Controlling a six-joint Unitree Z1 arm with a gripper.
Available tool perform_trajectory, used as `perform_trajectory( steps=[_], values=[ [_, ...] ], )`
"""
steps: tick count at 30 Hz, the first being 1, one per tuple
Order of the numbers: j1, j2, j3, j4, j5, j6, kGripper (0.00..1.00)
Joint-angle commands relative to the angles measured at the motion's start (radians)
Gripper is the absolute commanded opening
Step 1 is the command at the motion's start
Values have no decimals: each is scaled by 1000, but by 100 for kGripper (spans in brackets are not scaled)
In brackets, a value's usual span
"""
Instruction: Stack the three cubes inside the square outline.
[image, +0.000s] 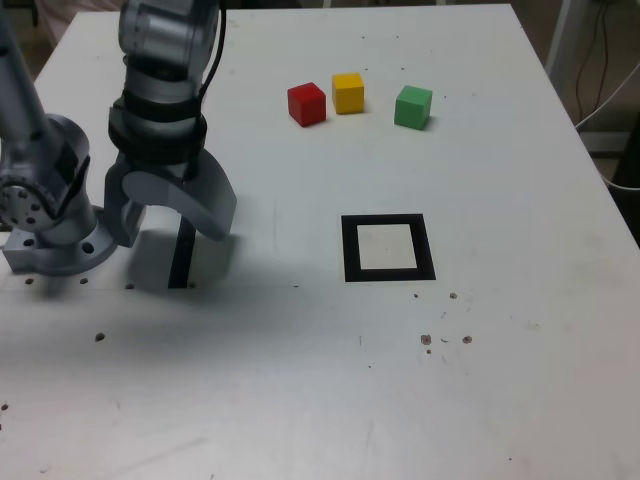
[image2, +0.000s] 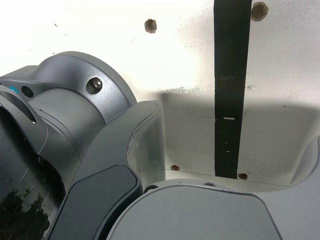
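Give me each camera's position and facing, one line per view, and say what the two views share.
Exterior view: off the arm, looking down across the white table at the red cube, yellow cube, green cube and square outline; arm and open gripper on its left.
Wrist view: on the wrist, facing down at the table past the gripper.
Shared: the black strip, table and gripper.

Bright, even overhead light; soft shadows, slightly grainy, glare-washed tabletop (image: 500, 380).

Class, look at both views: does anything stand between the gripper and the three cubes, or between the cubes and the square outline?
Nothing visible does. The open gripper hangs over a black strip; bare table separates it from the red cube, yellow cube, green cube and the empty square outline.
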Motion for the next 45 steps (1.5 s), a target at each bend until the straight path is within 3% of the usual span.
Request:
perform_trajectory(
  steps=[1, 17, 25, 45],
  values=[
    [1, -4, 1, -2, 0, -1, 100],
    [1, -5, -1, 2, -1, -7, 100],
    [1, -21, -2, 14, -20, -25, 99],
    [7, -63, -134, 173, 59, -43, 99]
  ],
)
